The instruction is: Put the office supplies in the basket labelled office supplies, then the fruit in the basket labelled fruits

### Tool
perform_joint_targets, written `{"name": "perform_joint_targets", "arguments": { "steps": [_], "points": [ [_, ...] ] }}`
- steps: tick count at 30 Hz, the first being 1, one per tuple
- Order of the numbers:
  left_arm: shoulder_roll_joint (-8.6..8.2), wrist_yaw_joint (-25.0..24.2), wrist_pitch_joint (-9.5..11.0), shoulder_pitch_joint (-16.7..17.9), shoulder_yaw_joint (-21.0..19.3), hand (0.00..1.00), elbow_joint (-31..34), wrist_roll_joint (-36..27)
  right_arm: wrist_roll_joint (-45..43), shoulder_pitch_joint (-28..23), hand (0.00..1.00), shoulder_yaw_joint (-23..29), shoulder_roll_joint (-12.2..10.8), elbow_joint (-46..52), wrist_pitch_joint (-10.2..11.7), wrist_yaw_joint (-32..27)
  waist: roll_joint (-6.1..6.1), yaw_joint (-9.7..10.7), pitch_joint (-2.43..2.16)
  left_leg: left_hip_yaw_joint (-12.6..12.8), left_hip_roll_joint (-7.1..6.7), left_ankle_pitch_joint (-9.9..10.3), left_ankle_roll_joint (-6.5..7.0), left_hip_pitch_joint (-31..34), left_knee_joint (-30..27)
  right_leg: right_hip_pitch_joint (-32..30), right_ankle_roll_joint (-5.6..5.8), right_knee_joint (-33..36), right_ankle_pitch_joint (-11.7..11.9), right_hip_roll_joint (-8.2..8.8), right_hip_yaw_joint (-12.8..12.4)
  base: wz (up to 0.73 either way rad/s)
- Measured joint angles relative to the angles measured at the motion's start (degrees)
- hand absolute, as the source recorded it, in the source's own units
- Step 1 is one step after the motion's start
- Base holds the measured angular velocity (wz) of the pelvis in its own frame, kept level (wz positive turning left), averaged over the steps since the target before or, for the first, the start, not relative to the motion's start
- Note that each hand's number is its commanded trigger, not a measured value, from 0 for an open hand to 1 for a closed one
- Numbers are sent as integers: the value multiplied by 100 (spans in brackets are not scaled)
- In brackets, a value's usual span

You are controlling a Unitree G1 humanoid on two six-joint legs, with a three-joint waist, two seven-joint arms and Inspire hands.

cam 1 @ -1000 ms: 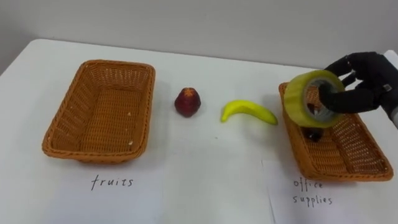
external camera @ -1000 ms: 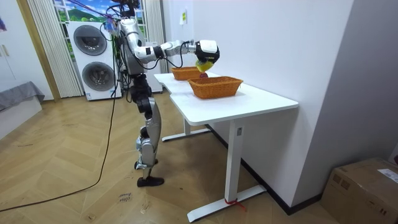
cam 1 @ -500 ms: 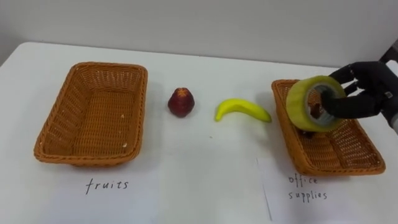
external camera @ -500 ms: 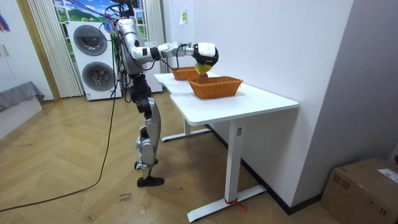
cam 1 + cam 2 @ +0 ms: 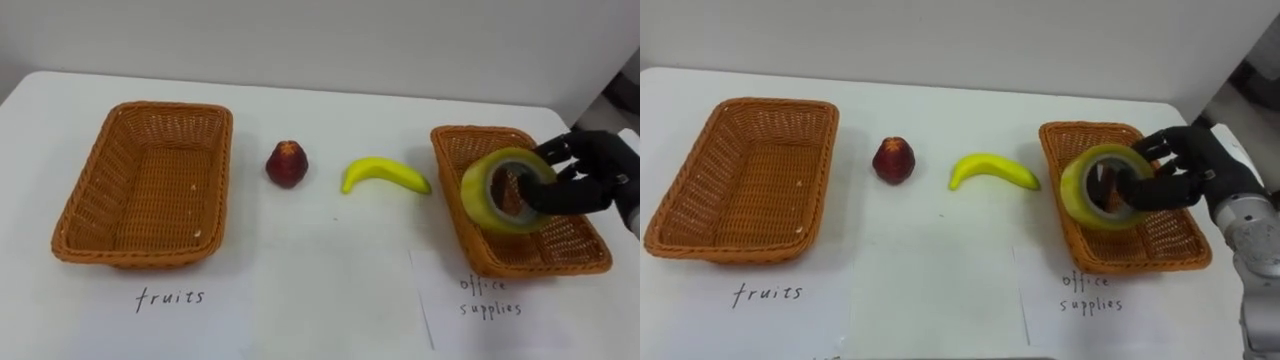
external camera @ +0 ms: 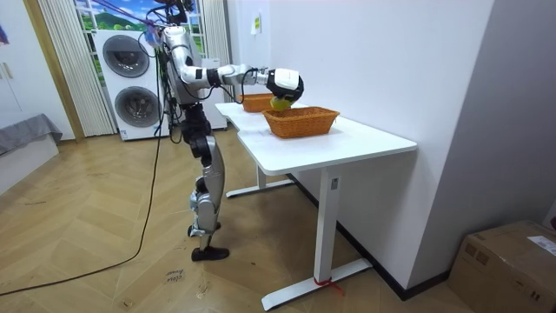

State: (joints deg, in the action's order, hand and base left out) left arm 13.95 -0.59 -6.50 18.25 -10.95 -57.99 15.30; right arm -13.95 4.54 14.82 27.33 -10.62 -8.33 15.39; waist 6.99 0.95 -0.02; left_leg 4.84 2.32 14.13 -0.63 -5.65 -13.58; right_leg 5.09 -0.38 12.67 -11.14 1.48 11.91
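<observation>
A yellow tape roll [image 5: 478, 197] is clamped in the curled fingers of the right hand [image 5: 590, 176], held low over the office-supplies basket [image 5: 452, 150] at frame right. A banana [image 5: 385, 176] and a red fruit [image 5: 286, 164] are seen lying at centre, beside the fruits basket [image 5: 85, 190] at left

Right robot hand [image 5: 588, 180] sits low over the right-hand wicker basket [image 5: 540, 266], its fingers curled round a yellow tape roll [image 5: 478, 200]. Right arm stretched forward, roughly level. Body stands upright.

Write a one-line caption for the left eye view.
Right hand holds a tape roll over the right basket; a banana lies alongside.
</observation>
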Motion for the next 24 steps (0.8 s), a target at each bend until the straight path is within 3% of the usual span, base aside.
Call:
{"name": "perform_joint_targets", "arguments": {
  "steps": [13, 14, 16, 24],
  "points": [
    [0, 3, -24, -91, 0, 0, -169, 0, -13, -1, 100, -13, -1, -87, 11, -102, 12, -9, 42, 12, -3, 1, 0, 4, 18, -29, 11, -14, -16, -5, -40, 0],
    [0, 3, -29, -95, -1, 0, -169, 0, -13, -2, 85, -12, -1, -99, 11, -102, 8, -9, 41, 12, -3, 1, 0, 6, 18, -27, 11, -15, -16, -7, -42, 0],
    [-1, 2, -53, -102, -2, 0, -168, 1, -14, -9, 1, -12, -1, -152, 11, -102, -13, -9, 28, 13, -3, 1, 0, 7, 20, -18, 11, -15, -15, -7, -48, 0],
    [0, 4, -60, -103, -3, 0, -165, 2, -9, -13, 0, -20, -1, -201, 4, -103, -24, -9, -19, 31, -4, 0, 0, -9, 15, -15, 11, -4, -15, -3, -67, 0]
  ]
}}
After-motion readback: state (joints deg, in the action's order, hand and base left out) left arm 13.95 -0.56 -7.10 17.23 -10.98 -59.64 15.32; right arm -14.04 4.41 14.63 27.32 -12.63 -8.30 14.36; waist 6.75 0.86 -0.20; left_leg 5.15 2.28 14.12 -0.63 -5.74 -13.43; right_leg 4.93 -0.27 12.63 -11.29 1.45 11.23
